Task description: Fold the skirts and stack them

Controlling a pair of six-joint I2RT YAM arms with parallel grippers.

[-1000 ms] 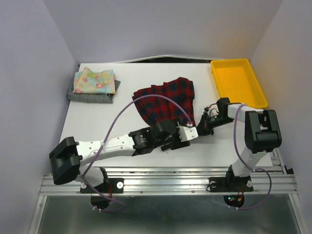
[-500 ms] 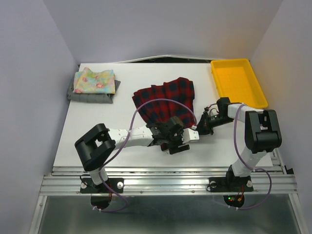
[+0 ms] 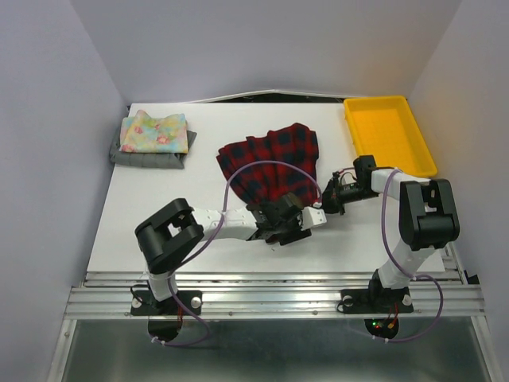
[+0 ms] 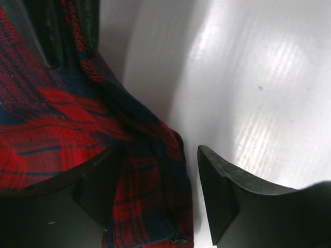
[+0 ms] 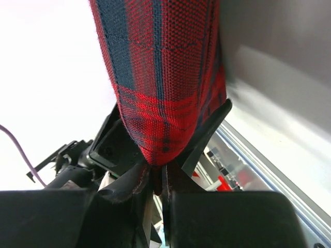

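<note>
Red plaid skirt point(image 3: 274, 147) | right fingers point(image 5: 121, 188) pinch its corner | left fingers point(image 4: 227, 191) spread, straddling its edge

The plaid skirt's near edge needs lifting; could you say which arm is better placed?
Probably right: the right gripper is shut on the plaid skirt, while the left gripper is open around its edge.

Plaid skirt point(image 3: 270, 163) mid-table; floral point(image 3: 155, 132) atop grey point(image 3: 147, 158), far-left.
</note>
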